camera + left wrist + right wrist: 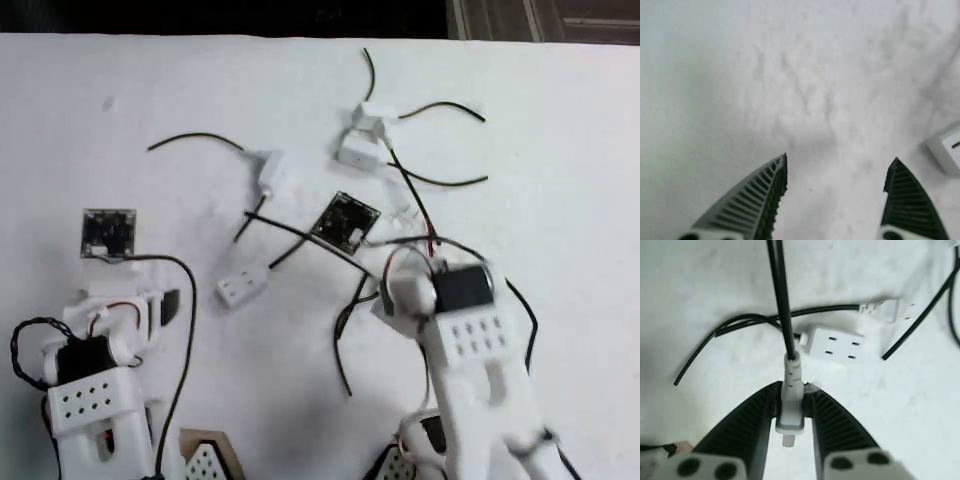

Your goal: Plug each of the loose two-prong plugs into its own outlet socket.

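We pinch a white plug by its body in our right gripper, likely to carry it to the outlet socket lying just beyond, while our left gripper hangs wide open.

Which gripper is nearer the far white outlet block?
Right. The right gripper, holding a plug, is mid-table short of the outlet block; the left gripper sits back at the near-left.
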`<state>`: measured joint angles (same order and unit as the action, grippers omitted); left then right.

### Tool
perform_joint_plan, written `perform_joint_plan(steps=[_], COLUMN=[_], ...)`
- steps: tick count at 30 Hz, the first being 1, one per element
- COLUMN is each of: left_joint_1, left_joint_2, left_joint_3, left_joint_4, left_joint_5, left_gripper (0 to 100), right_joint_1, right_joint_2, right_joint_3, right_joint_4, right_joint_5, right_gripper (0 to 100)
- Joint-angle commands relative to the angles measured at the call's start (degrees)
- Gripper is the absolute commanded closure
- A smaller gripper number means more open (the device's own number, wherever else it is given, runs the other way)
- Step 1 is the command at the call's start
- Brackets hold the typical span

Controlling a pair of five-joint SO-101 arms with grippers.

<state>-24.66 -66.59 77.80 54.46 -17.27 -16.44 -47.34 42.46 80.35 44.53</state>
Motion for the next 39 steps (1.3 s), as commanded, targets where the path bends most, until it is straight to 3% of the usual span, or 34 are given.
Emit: perform_joint_plan(steps=[1, 7, 12, 17, 21, 23, 26, 34, 39], left_joint_1=[-0.3, 0.5, 4.4, 10.6, 13.7, 15.7, 21.1, 43.6, 54.9], left_joint_2=[-1.0, -5.4, -21.5, -38.0, -37.4, -37.5, -37.5, -37.6, -38.0], left_joint_3=[-5.7, -12.8, -15.4, -12.8, -12.8, -12.8, -13.5, -17.0, -17.1], left_joint_4=[-0.4, 5.9, 11.3, 11.5, 9.9, 8.7, 7.9, 10.9, 14.4], left_joint_5=[5.0, 7.8, 7.4, 9.4, 19.1, 20.7, 20.7, 20.3, 14.6], left_gripper=[69, 73, 99, 98, 98, 98, 98, 98, 98], right_joint_1=[-1.7, -6.1, -10.7, -16.3, -21.3, -24.1, -27.6, -33.5, -37.1], right_joint_2=[-8.8, -17.4, -21.1, -23.2, -24.8, -25.7, -26.9, -26.5, -26.4], right_joint_3=[-1.5, -1.6, -1.7, -1.8, -1.8, -1.8, -1.8, -0.3, 3.5], right_joint_4=[0.5, 0.0, 0.0, -1.6, -3.9, -4.6, -5.7, -9.3, -12.7], right_joint_5=[-4.0, -10.7, -14.9, -20.8, -24.4, -24.5, -24.6, -24.3, -24.2], right_gripper=[98.1, 98.1, 98.1, 98.1, 98.1, 98.1, 98.1, 98.1, 98.1])
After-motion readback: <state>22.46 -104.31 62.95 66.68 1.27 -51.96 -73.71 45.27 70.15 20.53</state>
